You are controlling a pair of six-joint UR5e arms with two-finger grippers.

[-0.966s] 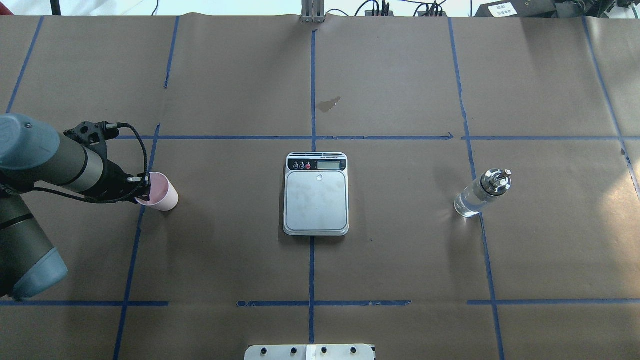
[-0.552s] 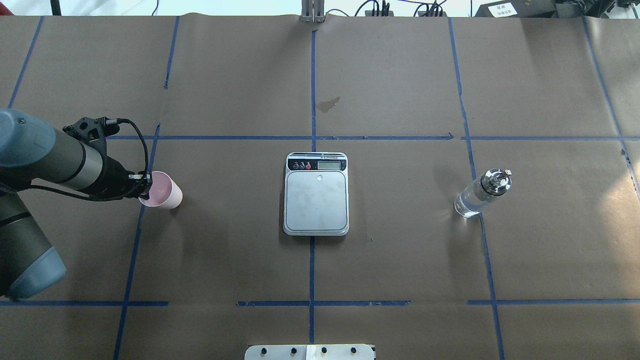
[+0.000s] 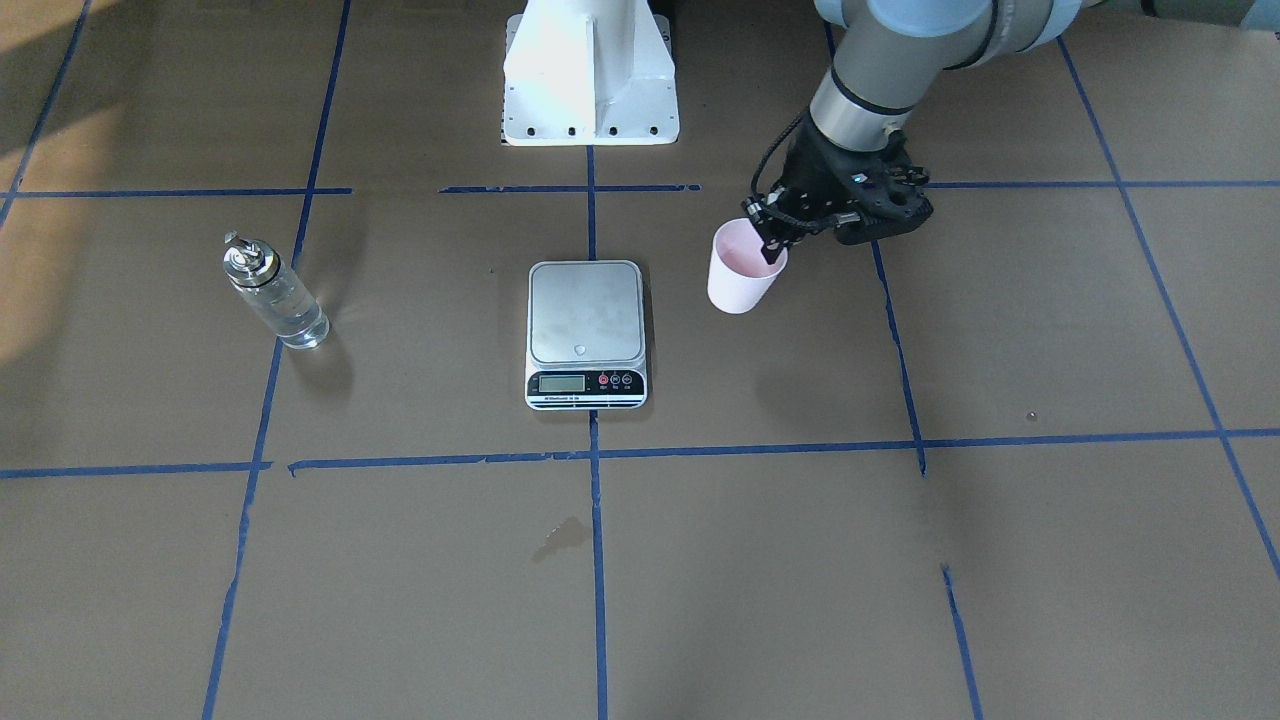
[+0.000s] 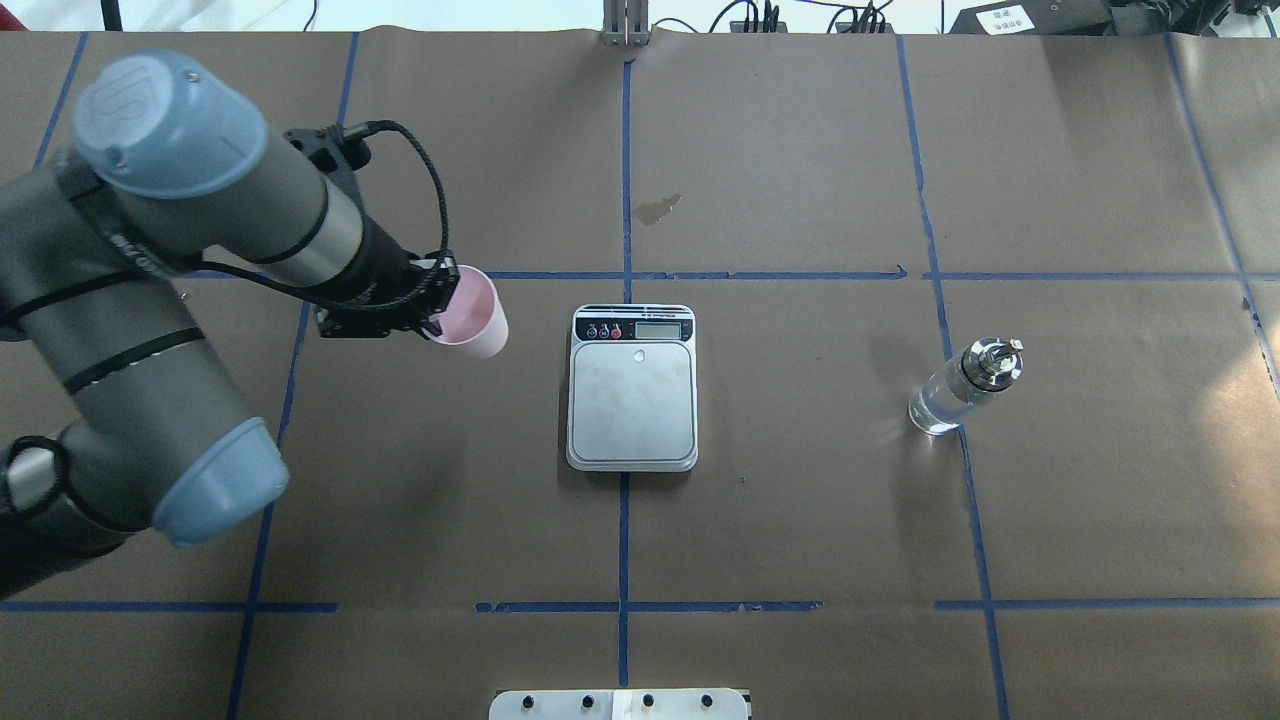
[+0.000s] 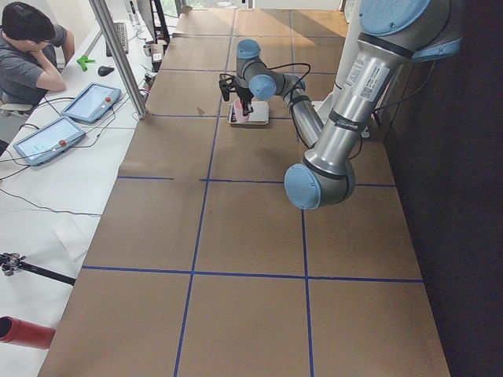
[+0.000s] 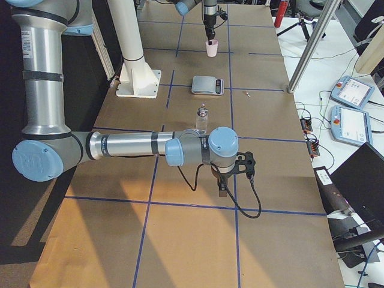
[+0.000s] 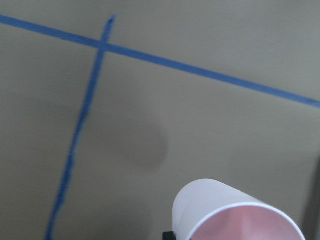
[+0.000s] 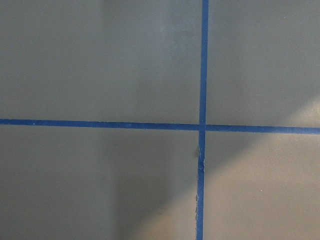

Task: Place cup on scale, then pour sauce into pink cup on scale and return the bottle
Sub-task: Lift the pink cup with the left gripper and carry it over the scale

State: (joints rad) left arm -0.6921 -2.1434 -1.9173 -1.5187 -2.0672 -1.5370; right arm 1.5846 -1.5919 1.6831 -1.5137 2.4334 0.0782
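Cup carried closer to scale, lifted, rim clamped in left claw

The left arm is stretched forward and inward over the table, with its wrist bent down. The left gripper is pointed downward and clamped on the rim of the cup, which is held aloft. The right arm is held low with its forearm level. The right gripper is pointed at the table; its finger state cannot be told.
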